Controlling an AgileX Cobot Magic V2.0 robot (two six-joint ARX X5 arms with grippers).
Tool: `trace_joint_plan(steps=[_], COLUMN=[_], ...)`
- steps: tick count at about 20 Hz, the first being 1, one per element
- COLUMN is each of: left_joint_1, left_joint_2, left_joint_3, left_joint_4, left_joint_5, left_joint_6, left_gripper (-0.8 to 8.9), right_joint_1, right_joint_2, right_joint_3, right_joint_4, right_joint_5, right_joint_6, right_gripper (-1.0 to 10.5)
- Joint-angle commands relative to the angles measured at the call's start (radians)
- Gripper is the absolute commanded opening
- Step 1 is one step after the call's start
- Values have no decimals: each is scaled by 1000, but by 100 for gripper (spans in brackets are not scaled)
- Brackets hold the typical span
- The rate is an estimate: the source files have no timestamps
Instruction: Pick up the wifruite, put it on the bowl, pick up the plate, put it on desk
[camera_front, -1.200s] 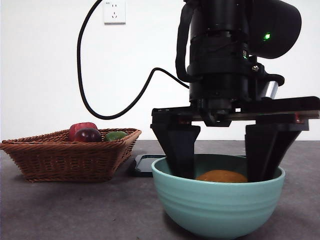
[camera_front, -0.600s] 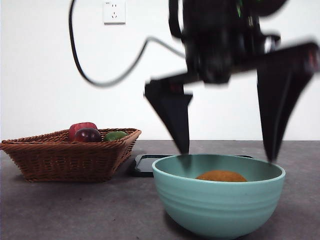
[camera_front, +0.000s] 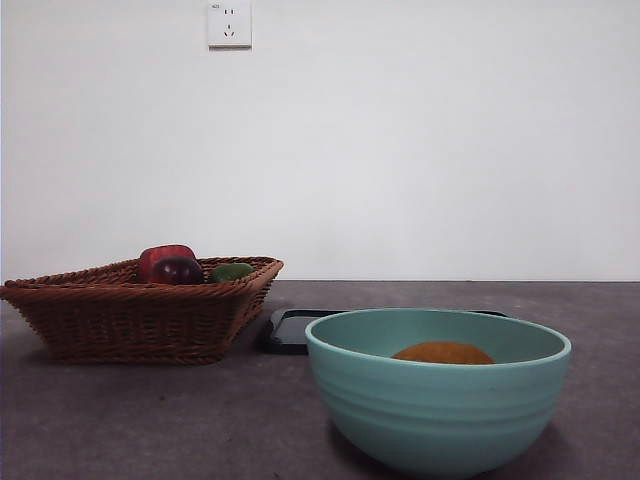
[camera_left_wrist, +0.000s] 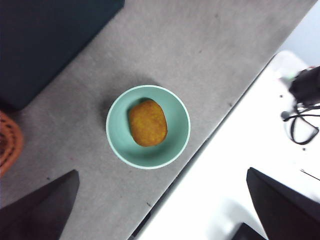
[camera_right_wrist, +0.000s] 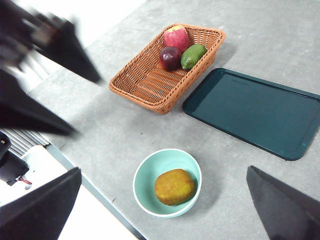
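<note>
Wifruite (camera_front: 443, 352): lies inside the bowl (camera_front: 437, 405), resting on its bottom; only its top shows above the rim in the front view.
Bowl: stands upright on the worktop (camera_front: 150, 420), at the near side, right of the basket (camera_front: 140, 310).
Left tool (camera_left_wrist: 160, 210): high above the bowl, well apart from the wifruite, jaws spread wide, holding nothing.
Right tool (camera_right_wrist: 162, 207): also raised high over the worktop, jaws wide apart, empty; bowl and wifruite lie between its jaws in its wrist view.
Tray (camera_right_wrist: 255, 112): dark teal, flat on the worktop just behind the bowl, beside the basket.
Basket: wicker, holds a red apple (camera_right_wrist: 176, 37), a dark red-purple fruit (camera_right_wrist: 170, 57) and a green fruit (camera_right_wrist: 193, 56).
</note>
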Motion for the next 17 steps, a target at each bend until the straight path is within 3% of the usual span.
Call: trace_joint_plan(steps=[1, 9, 17], left_joint_1=[-11, -11, -11], left_joint_2=[-61, -334, -748], left_joint_3=[24, -34, -305], left_joint_4=[-20, -58, 32], left_joint_5=[-28, -51, -52], left_joint_6=[23, 53, 60], left_gripper=[535, 535, 535], right_joint_1=[5, 5, 5], right_joint_2=[5, 5, 5], right_joint_3=[20, 20, 20], right_joint_4=[7, 61, 50], right_joint_5=[-2, -2, -2], right_joint_6=[0, 5, 8], right_gripper=[597, 597, 597])
